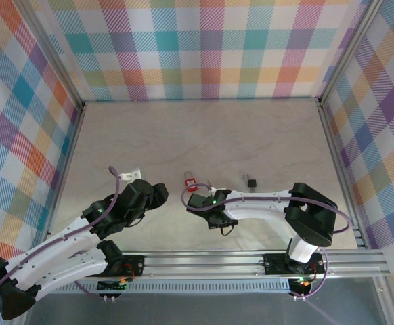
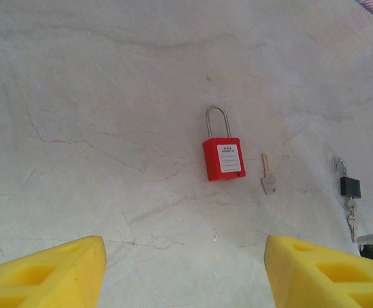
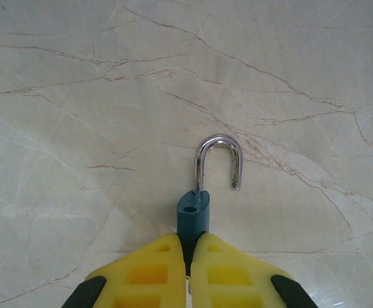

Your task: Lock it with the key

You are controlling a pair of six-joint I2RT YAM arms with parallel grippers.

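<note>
**Teal padlock (image 3: 193, 215) clamped in your right gripper (image 3: 188, 249)**

Your right gripper is closed on the body of the teal padlock. The padlock's shackle stands open, one leg free, over the marbled surface (image 3: 77, 96). Your left gripper (image 2: 185, 260) is spread open and holds nothing. Ahead of it on the surface lie a red padlock (image 2: 223, 159), a loose key (image 2: 267, 176) just beside it, and a small black padlock (image 2: 350, 187) beyond the key.

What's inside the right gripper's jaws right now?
A teal padlock body, pinched between the right gripper's yellow fingers, its shackle open and pointing away. The body's lower part and any keyhole are covered by the fingers.
</note>
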